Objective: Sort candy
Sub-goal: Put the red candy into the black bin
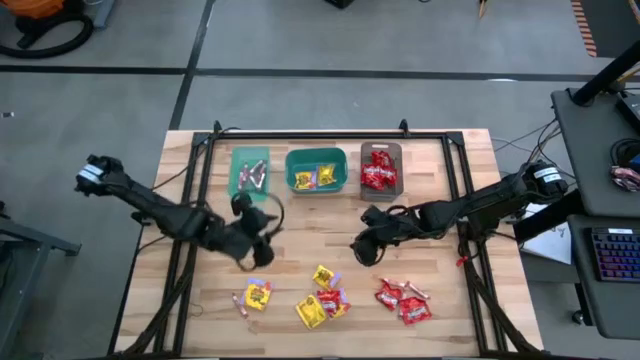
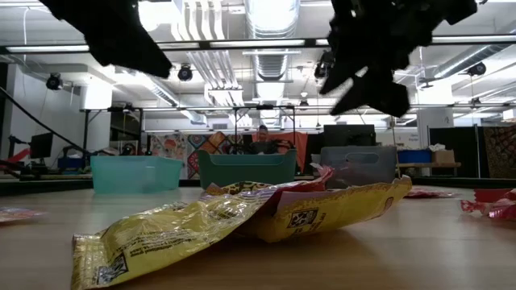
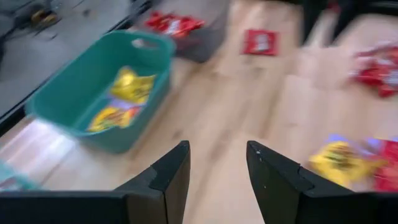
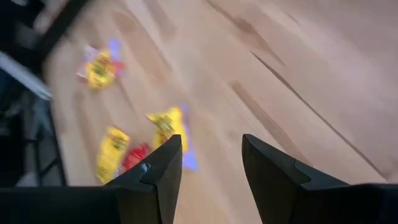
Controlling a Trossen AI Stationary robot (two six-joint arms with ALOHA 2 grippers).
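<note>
Loose candy lies near the table's near edge: yellow packets (image 1: 258,294) (image 1: 322,276) (image 1: 310,311), red packets (image 1: 390,293) (image 1: 413,308) (image 1: 333,300) and a thin stick (image 1: 415,288). A crumpled yellow packet (image 2: 242,217) fills the low view. My left gripper (image 1: 255,250) (image 3: 217,149) hangs open above the table, left of centre, over bare wood. My right gripper (image 1: 362,252) (image 4: 211,142) is open too, right of centre, above wood, with yellow packets (image 4: 166,124) beyond its fingers. Neither holds anything.
Three bins stand in a row at the far side: a light teal one (image 1: 250,172) with sticks, a green-teal one (image 1: 316,183) (image 3: 81,93) with yellow packets, a grey-brown one (image 1: 381,150) with red packets. A black frame (image 1: 330,135) borders the table.
</note>
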